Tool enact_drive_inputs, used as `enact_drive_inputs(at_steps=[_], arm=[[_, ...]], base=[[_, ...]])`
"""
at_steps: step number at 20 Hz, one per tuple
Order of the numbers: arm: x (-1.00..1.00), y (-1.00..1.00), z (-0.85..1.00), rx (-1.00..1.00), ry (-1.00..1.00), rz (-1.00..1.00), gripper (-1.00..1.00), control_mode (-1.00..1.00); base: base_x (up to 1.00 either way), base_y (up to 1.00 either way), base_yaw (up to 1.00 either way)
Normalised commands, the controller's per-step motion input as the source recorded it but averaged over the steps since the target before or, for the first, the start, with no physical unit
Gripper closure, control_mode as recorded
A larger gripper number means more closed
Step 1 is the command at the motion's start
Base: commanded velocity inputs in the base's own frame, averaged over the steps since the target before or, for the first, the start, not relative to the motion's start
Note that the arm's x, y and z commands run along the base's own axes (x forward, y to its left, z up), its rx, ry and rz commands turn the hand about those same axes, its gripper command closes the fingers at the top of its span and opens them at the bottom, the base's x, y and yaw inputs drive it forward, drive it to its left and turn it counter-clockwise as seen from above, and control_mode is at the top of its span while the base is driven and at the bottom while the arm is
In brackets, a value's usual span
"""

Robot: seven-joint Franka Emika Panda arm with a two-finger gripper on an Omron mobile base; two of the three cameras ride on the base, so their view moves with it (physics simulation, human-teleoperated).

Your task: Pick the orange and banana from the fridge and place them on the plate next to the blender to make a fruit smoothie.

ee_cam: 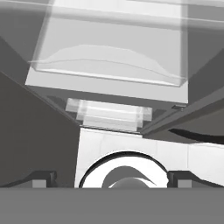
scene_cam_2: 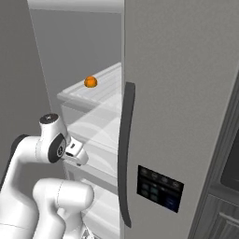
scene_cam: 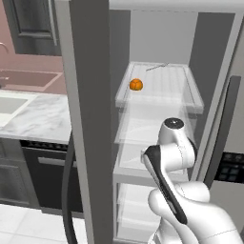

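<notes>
The fridge (scene_cam: 88,119) stands open in front of me, its left door (scene_cam_2: 182,93) swung towards the camera. The orange (scene_cam: 136,84) rests alone on the left side of an upper glass shelf (scene_cam: 176,88), and it also appears as the orange (scene_cam_2: 90,82) from the other side. My arm is folded low in front of the shelves, well below the fruit. The gripper (ee_cam: 111,179) is open, its fingertips (ee_cam: 41,179) spread wide with nothing between them, pointing down at a translucent drawer (ee_cam: 109,57). The banana, plate and blender are out of view.
A marble counter (scene_cam: 38,116) with a sink (scene_cam: 8,105) lies left of the fridge, above a dark appliance front (scene_cam: 47,176). The left fridge door edge (scene_cam: 76,57) and the right door's dark handle (scene_cam_2: 125,154) flank the arm. A dispenser panel (scene_cam_2: 160,188) sits on the right door.
</notes>
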Motion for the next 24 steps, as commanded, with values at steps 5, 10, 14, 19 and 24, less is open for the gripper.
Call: enact_drive_inputs(at_steps=[5,10,14,19,24], arm=[[0.09,0.04,0.57,0.0,-0.04,0.0,-1.0,-1.0],[0.28,-0.01,1.0,0.0,-0.08,0.0,-1.0,-1.0],[0.3,-0.13,1.0,0.0,-0.12,0.0,-1.0,-1.0],[0.12,0.0,1.0,-0.01,-0.13,0.0,-1.0,-1.0],[0.2,0.07,0.78,0.0,-0.13,0.0,-1.0,-1.0]], base=[[0.01,0.0,0.0],[0.0,0.0,0.0],[0.0,0.0,0.0],[0.0,0.0,0.0],[0.0,0.0,0.0]])
